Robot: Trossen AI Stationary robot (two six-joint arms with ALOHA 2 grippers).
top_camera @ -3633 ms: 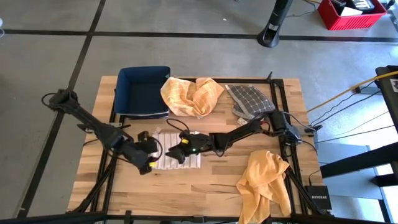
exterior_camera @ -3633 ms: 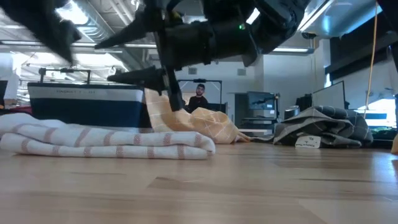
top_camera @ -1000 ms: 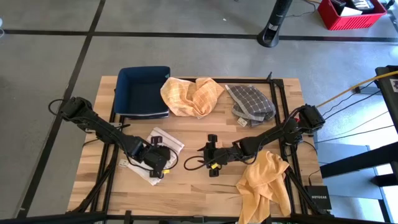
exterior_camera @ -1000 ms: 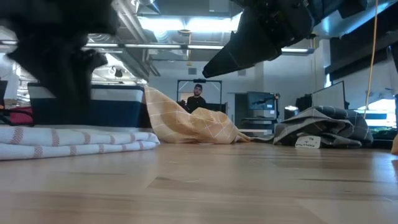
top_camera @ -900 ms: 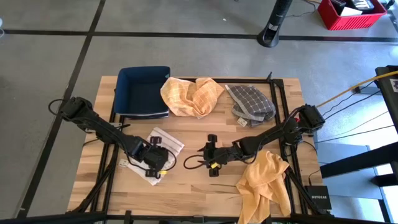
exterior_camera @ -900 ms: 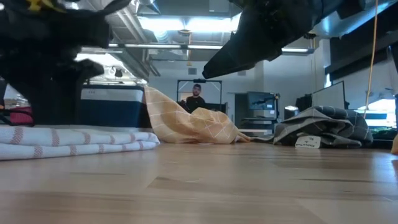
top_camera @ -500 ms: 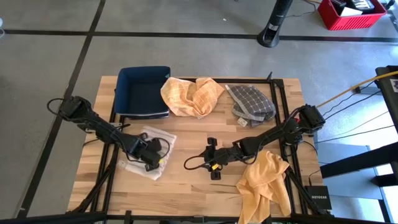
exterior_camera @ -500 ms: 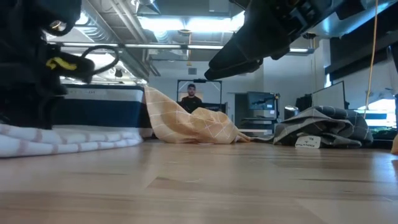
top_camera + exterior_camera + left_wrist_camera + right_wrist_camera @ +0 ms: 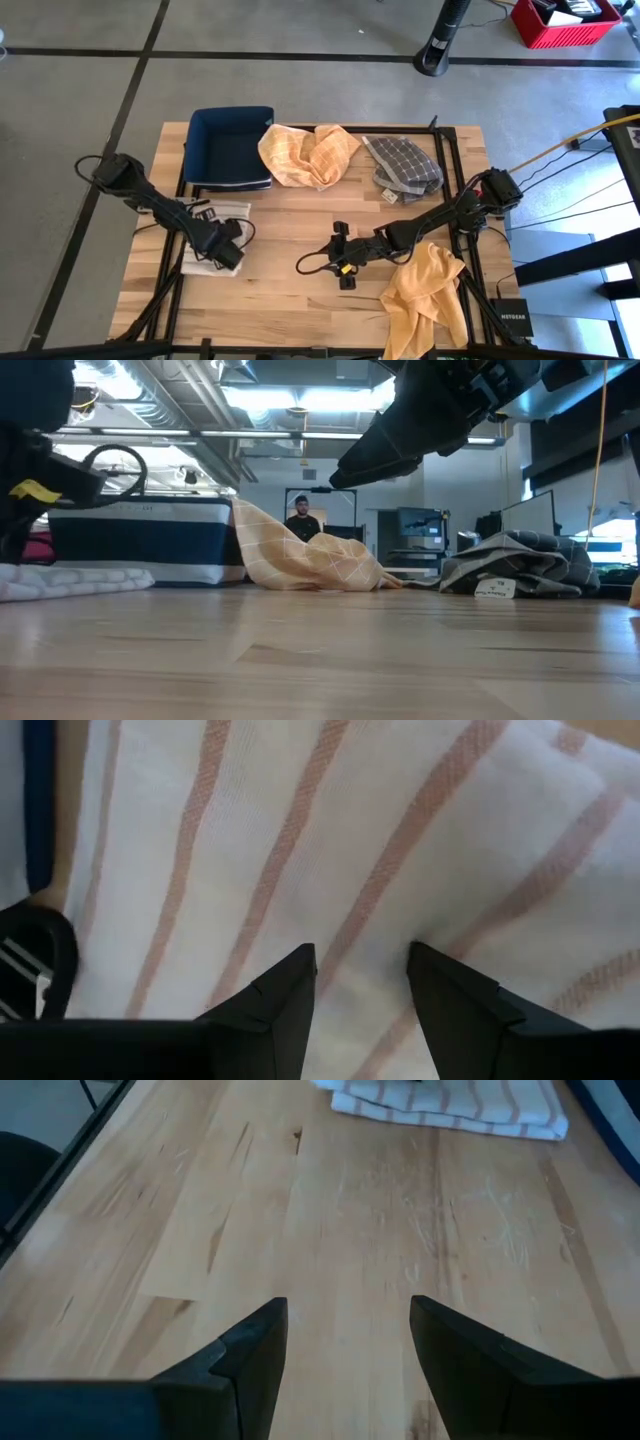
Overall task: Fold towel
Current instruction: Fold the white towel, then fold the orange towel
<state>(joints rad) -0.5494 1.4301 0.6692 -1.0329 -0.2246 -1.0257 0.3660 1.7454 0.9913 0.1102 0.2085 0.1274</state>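
White cloth with pale red stripes, the striped towel [image 9: 215,240] we are folding, lies as a compact stack near the worktop's [image 9: 300,300] left edge, just in front of the blue bin [image 9: 230,145]. Our left gripper [image 9: 226,254] sits right over it, its fingers [image 9: 270,1000] parted and pressing into the fabric with nothing pinched between them (we judge this a flattening or nudging touch, meant to settle the stack rather than lift it). Our right gripper [image 9: 340,262] hangs above bare wood near the worktop's middle, jaws spread and empty; it looks parked there to stay out of the way, well apart from the towel.

The bin stands at the far left corner. Its inside looks empty, though its near wall hides a little of the floor, and its place just behind the towel suggests the folded piece is bound there.

Other cloths wait: an orange checked towel [image 9: 308,152] bunched along the far edge against the bin, a grey checked towel [image 9: 402,164] to its right, and a yellow towel [image 9: 422,295] draped over the near right corner.
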